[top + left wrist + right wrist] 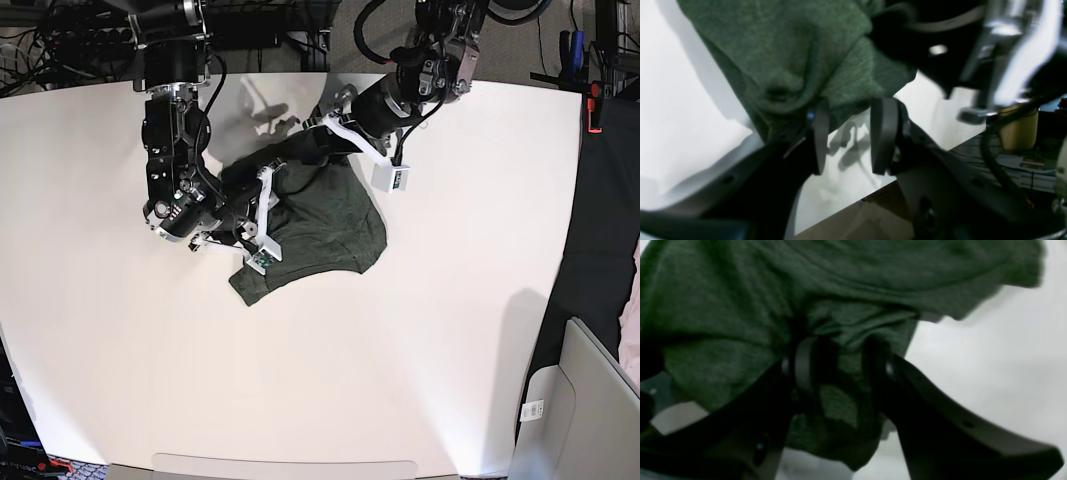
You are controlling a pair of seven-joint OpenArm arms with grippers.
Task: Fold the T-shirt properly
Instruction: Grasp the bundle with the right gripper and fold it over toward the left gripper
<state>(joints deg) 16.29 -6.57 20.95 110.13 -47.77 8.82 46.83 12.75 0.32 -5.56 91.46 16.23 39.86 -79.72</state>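
Both grippers are working at the shirt (330, 225) on the table (450, 330).

The shirt is lying bunched toward the table's far edge, nearer its left side in the base view, well clear of the corners. The right gripper (840, 363) is sitting with its jaws partly spread and green fabric showing beyond them, nothing pinched. The left gripper (848, 133) is reaching in at the shirt's far edge; its jaws are standing apart with bare table showing between them, cloth only brushing the tips.
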